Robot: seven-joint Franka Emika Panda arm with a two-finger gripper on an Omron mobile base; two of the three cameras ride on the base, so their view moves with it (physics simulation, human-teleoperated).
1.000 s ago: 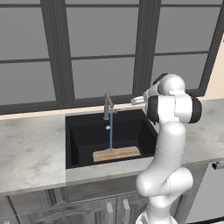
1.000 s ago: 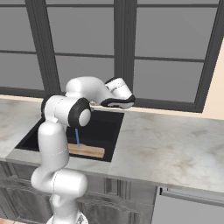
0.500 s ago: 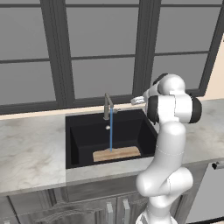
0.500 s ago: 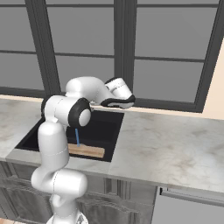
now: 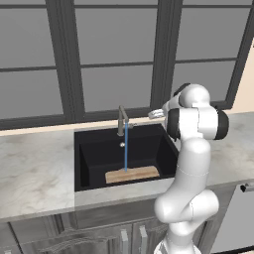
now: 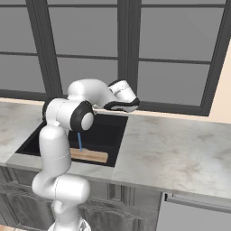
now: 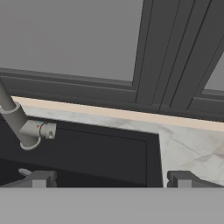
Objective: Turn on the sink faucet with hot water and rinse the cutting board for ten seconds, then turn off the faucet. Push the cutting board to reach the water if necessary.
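The grey sink faucet [image 5: 121,121] stands at the back rim of the black sink [image 5: 94,151]. Its base and small side lever [image 7: 44,130] appear at the left of the hand view. A thin blue stream of water [image 5: 126,149] falls from the spout onto the tan cutting board [image 5: 132,174], which lies flat on the basin floor near the front wall. My gripper [image 5: 156,113] hovers above the sink's back right corner, to the right of the faucet and apart from it. The fingertips [image 7: 42,179] stand wide apart, so the gripper [image 7: 111,180] is open with nothing between them. From the right, the board [image 6: 89,155] and water [image 6: 80,141] show behind my arm.
Marble counter [image 5: 34,173] runs on both sides of the basin, with wide room on the right [image 6: 180,149]. Dark-framed windows [image 5: 114,54] rise just behind the faucet. A dishwasher front [image 6: 194,214] sits under the right counter.
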